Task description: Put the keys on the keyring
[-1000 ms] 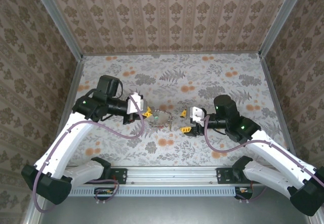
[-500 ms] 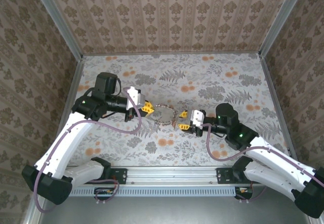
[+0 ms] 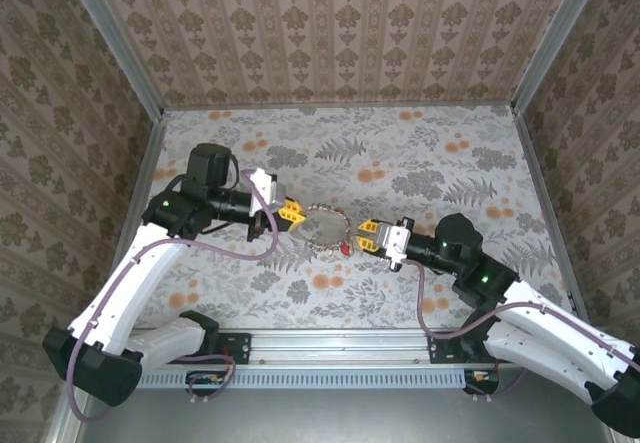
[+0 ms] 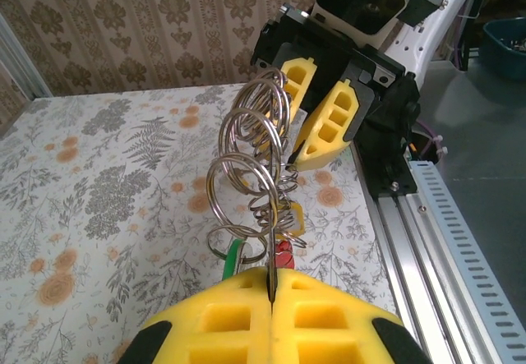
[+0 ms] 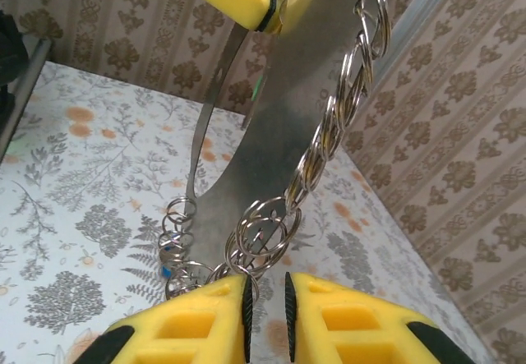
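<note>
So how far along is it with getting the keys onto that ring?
Looks well along. Done: coloured keys, red and green among them, already hang from the keyring. In hand: the left gripper is clamped on the keyring, held above the table; the right gripper is nearly shut just short of its far side. Left: I see no more keys waiting on the patterned table.

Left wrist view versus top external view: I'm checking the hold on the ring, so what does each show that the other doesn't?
Left wrist: the left gripper's yellow foam pads pressed shut on the keyring, a loop of linked steel rings whose separate coils read clearly, and green- and red-headed keys hanging below. Top external: the white left arm and right arm from base to wrist, across the floral table. Both: the keyring stretched between the left gripper and the right gripper, whose yellow fingers are just short of it.
</note>
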{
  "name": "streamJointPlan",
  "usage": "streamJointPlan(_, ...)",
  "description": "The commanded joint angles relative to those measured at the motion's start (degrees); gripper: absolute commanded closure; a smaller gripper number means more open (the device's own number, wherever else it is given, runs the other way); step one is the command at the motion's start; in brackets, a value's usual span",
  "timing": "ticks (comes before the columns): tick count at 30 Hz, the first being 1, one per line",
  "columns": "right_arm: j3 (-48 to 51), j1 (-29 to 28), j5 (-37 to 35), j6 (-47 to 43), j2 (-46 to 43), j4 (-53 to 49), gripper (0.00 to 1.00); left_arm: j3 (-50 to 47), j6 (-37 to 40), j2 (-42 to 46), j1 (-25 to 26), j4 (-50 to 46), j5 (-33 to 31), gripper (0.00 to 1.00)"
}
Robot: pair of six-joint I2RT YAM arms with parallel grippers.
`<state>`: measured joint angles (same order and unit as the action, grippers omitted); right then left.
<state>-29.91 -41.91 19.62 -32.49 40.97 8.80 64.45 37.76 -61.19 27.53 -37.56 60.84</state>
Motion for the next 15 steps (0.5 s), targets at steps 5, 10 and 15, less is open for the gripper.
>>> streamJointPlan(5, 1.1, -1.7, -3.4, -1.1, -0.1, 3.9, 0.78, -0.9, -3.7, 1.5, -0.7, 3.8, 2.8, 1.00)
streamJointPlan(10, 0.6, -4.2, -6.6, -2.8, 1.1, 5.5, 0.80, -0.9, -3.4, 1.6, -0.8, 3.4, 1.9, 1.00)
streamJointPlan(15, 1.3, -5.9, -10.9, -3.5, 2.4, 9.1, 0.80, -1.1, -4.3, 1.7, -0.8, 3.7, 1.9, 1.00)
